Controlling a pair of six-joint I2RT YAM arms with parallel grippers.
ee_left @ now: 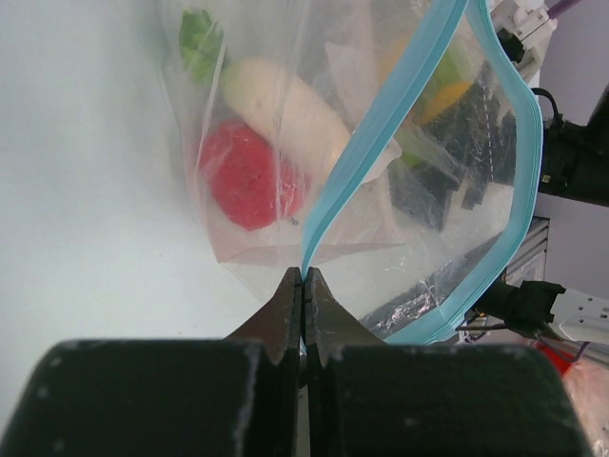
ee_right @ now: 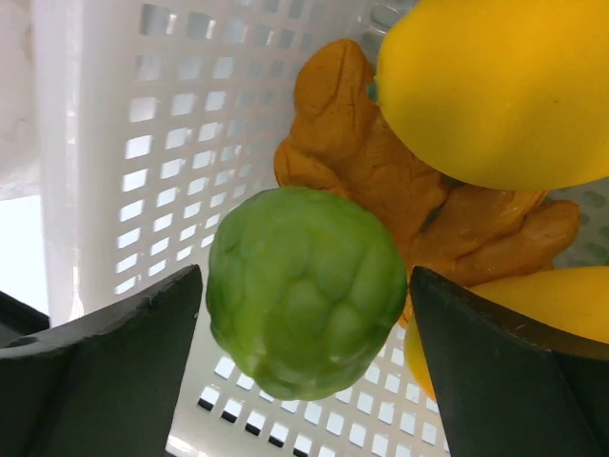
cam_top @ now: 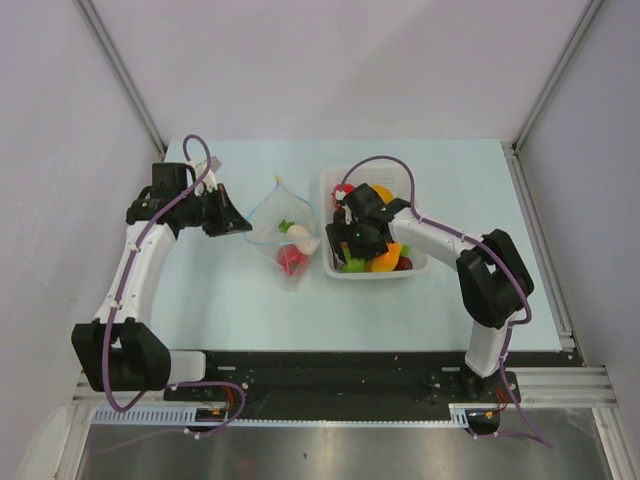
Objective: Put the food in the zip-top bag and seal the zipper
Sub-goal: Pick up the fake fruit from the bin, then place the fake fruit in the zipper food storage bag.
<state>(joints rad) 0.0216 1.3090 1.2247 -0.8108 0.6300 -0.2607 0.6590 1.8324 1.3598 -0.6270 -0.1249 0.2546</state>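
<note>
while the left gripper (ee_left: 303, 286) is pinched flat on the teal zipper (ee_left: 381, 124) at one corner of the zip-top bag (ee_left: 428, 238), holding that lip up so the mouth gapes, the right gripper (ee_right: 304, 314) stands wide open inside the white basket (ee_right: 143, 143). its fingers sit at 8 and 4 o'clock of the bumpy green fruit (ee_right: 303, 290), apparently not yet touching it. in the top view the bag lies on the table (cam_top: 250, 310) at 9 o'clock of the basket, just beside it, with a red piece (ee_left: 249, 176) and a white radish-shaped piece (ee_left: 285, 114) inside. the step in hand looks like the grasp. the fruit is round and glossy, so the fingers should close across its widest part. the orange knobbly piece (ee_right: 352, 143) presses in at 1 o'clock and may snag, so lifting straight up first seems wise, then swinging toward 9 o'clock and releasing well past the zipper.
</note>
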